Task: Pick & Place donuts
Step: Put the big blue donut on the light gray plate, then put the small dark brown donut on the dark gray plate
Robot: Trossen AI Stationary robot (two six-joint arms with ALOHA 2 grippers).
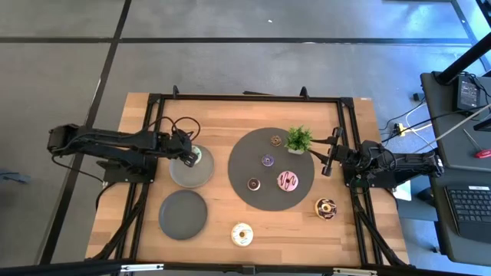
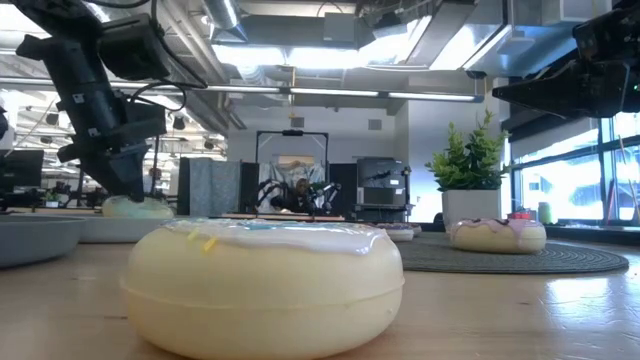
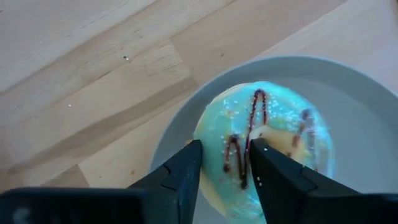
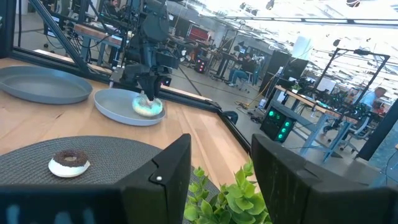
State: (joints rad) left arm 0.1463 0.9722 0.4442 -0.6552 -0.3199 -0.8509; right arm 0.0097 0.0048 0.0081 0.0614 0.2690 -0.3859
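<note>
Left gripper [image 3: 224, 165] directly over pale-green donut [image 3: 273, 143] on grey plate [image 3: 360, 81], fingers apart, straddling its rim; right gripper [image 4: 221, 171] waits open.

No legible text, label, brand, number or sign on anything in view.

Seven donuts: pale-green [image 1: 195, 156], pink [image 1: 288, 181], cream [image 1: 242, 234], chocolate [image 1: 326, 207], three tiny ones [image 1: 268, 160]. Two small grey plates [image 1: 182, 215]. One big dark mat [image 1: 249, 192]. One potted plant [image 1: 298, 139]. Two arms [image 1: 115, 143].
</note>
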